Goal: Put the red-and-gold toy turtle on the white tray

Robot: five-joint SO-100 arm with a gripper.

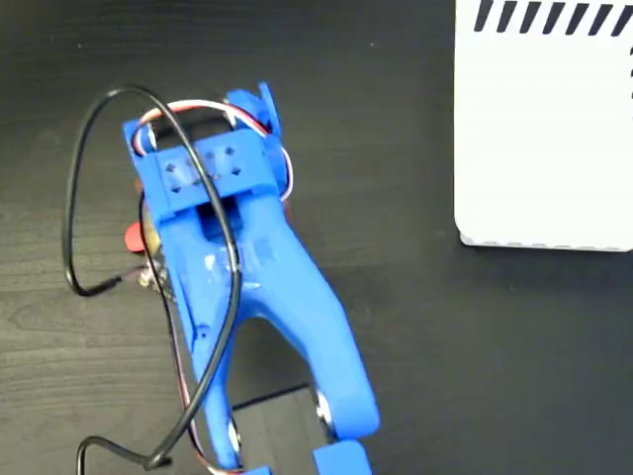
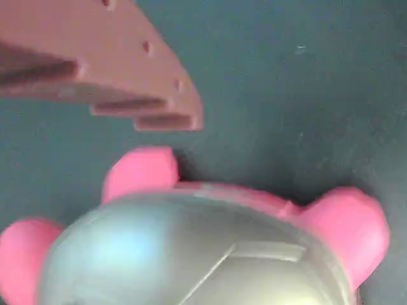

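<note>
Hovering directly over the red-and-gold toy turtle (image 2: pixel 191 248), the gripper (image 2: pixel 159 108) shows one finger beyond the shell; spread or pressed together cannot be told. White tray (image 1: pixel 544 139) lies well apart.

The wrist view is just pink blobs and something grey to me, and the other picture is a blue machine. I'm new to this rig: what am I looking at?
The blue machine is a small robot arm, seen from above by a fixed camera over a dark table. The other camera rides on the arm's wrist, so it sees very close up.

The pink blobs there are the legs of a toy turtle; the shiny grey dome is its shell. The reddish slab above it is one finger of the claw. The other finger is out of frame, so I cannot tell whether the turtle is gripped.

From above, the arm hides nearly all of the turtle. The white tray lies at the upper right, with nothing on the part shown.
</note>
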